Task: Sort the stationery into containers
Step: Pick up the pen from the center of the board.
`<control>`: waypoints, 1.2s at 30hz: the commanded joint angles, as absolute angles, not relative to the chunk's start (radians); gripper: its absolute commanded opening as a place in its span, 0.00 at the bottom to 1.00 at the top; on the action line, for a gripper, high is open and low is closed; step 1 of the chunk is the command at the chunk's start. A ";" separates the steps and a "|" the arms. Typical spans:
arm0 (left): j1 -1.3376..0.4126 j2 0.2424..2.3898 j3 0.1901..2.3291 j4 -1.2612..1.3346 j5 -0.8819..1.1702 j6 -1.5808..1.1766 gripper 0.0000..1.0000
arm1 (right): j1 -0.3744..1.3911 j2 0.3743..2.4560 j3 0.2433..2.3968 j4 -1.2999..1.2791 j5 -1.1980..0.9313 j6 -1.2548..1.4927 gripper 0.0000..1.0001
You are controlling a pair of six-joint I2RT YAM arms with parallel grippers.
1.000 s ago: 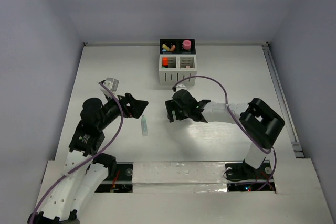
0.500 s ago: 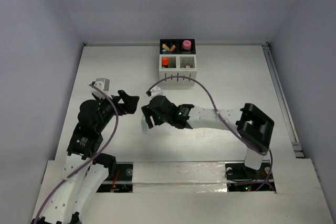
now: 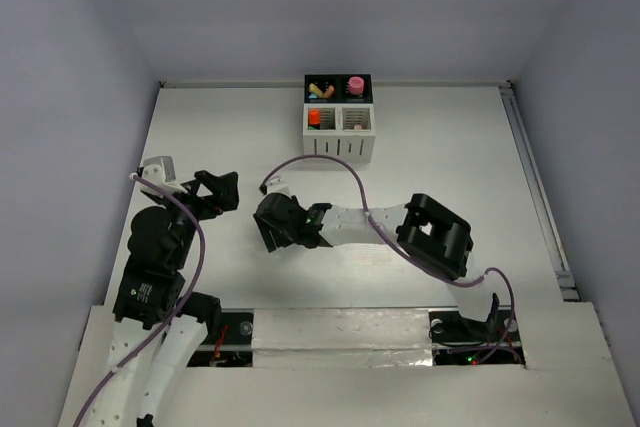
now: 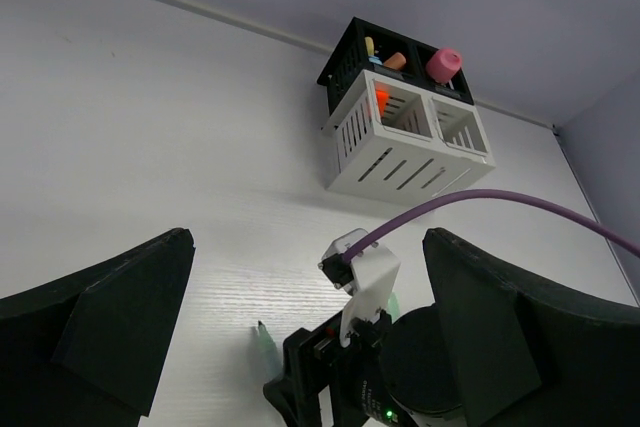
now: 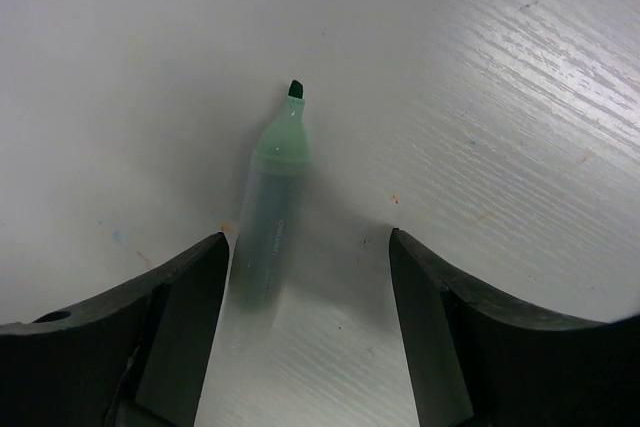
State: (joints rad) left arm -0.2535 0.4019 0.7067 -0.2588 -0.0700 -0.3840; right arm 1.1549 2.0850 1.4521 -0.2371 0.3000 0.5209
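Shows the right arm (image 3: 370,225) swung across the counter (image 3: 450,147) within the last second, from near the organizer (image 3: 338,127) to low over the green highlighter (image 5: 270,222) — with right jaws spread wide and holding nothing. From the right wrist: highlighter lying flat between the jaws, close against one finger and well apart from the other, bare dark tip pointing away from the wrist. Hidden under that wrist in the overhead view.

Also shows the left arm (image 3: 155,247) pulled back and away over the same second, with left jaws wide, empty and now well clear of the highlighter.

Reads as a handover — pick-up falling to the right arm. Apparently the last loose piece, with pink, yellow and orange pieces already standing in the organizer far beyond the jaws. Probably needs a small sideways centring, then closing on the barrel.
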 commanded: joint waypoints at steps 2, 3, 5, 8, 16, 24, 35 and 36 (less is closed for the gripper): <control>-0.250 0.390 0.723 -0.241 -0.095 -0.394 0.99 | 1.181 2.128 1.535 -0.276 0.344 0.552 0.68; -0.250 0.388 0.723 -0.242 -0.095 -0.396 0.99 | 1.181 2.135 1.545 -0.293 0.351 0.554 0.67; -0.250 0.384 0.721 -0.244 -0.095 -0.394 0.99 | 1.181 2.157 1.561 -0.316 0.374 0.558 0.66; -0.259 0.377 0.721 -0.248 -0.100 -0.393 0.99 | 1.181 2.177 1.591 -0.348 0.403 0.554 0.66; -0.259 0.368 0.719 -0.245 -0.100 -0.393 0.99 | 1.181 2.204 1.649 -0.370 0.381 0.494 0.59; -0.259 0.367 0.719 -0.244 -0.101 -0.394 0.99 | 1.181 2.267 1.690 -0.374 0.351 0.497 0.47; -0.259 0.365 0.703 -0.233 -0.023 -0.405 0.99 | 1.161 2.217 1.678 -0.315 0.405 0.488 0.02; -0.259 0.367 0.698 -0.232 -0.009 -0.405 0.99 | 1.145 2.194 1.666 -0.284 0.410 0.483 0.01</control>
